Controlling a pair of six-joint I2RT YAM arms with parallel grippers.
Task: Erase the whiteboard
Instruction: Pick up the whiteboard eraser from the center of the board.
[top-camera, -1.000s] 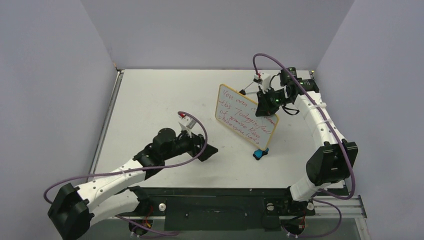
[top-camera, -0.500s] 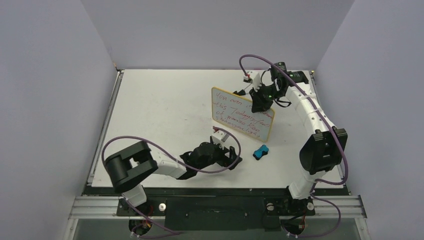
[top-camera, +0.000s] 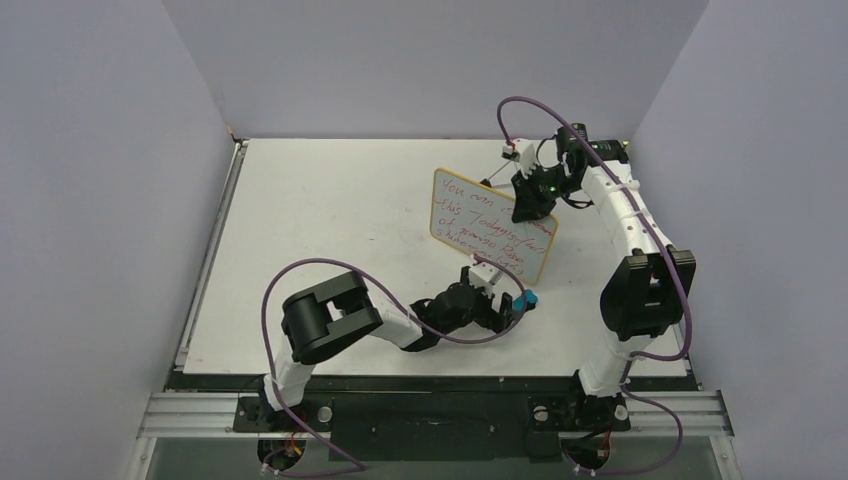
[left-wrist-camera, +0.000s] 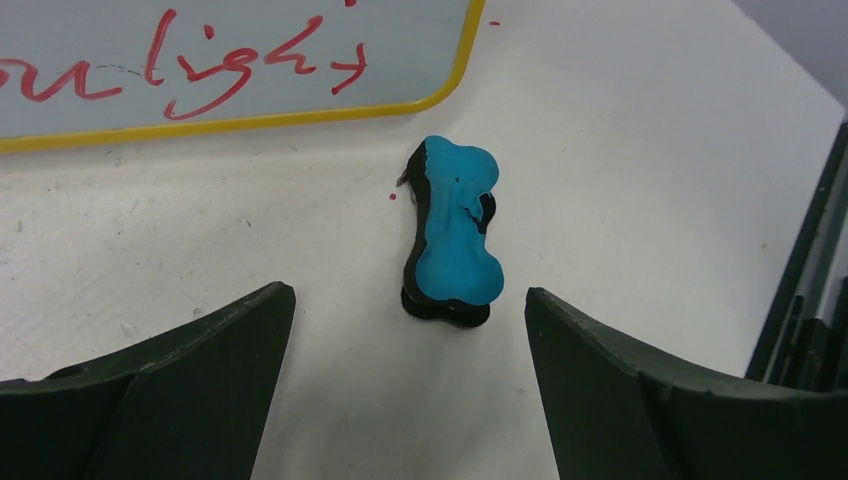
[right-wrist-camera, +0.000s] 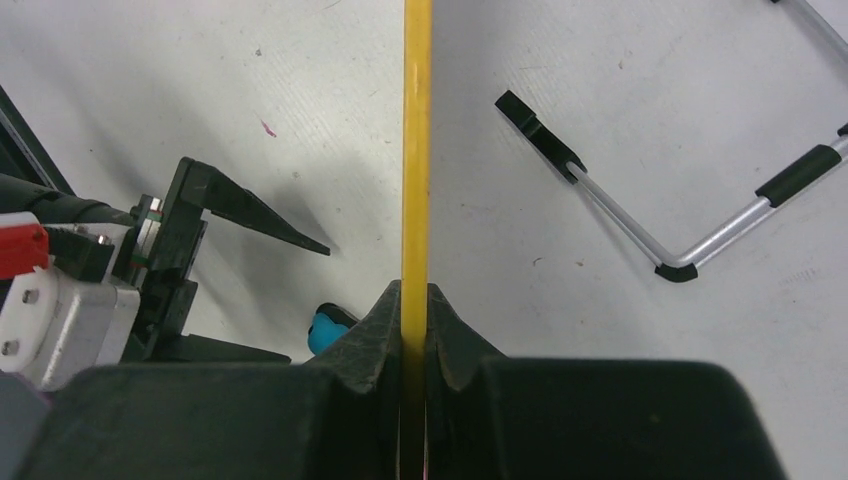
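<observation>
1. Whiteboard (top-camera: 495, 238): small rectangular white panel, thin yellow frame, red handwritten lines over most of the face. Right of centre on the pale grey table (top-camera: 330, 220), up on edge and tilted, written face toward the near left.
2. Right gripper (right-wrist-camera: 416, 295): clenched on the board's upper frame edge. In the right wrist view, both black fingers pressed tight against the yellow rim, one on each side.
3. Board's lower edge close to the table surface; actual contact impossible to tell.
4. Bent silver wire stand (right-wrist-camera: 640, 235) with black rubber feet: behind the board. Attached to the board or loose: cannot tell.
5. Eraser (left-wrist-camera: 455, 235): small waisted block, bright blue top, black base. Flat on the table just in front of the board's lower right corner, apart from the frame.
6. Left gripper (left-wrist-camera: 408, 300): released, jaws spread wide, low over the table. One dark finger on each side of the eraser, neither touching; only the block's near end inside the gap.
7. Left arm folded low along the near part of the table, wrist pointing right toward the eraser, purple cable (top-camera: 290, 275) looping above it.
</observation>
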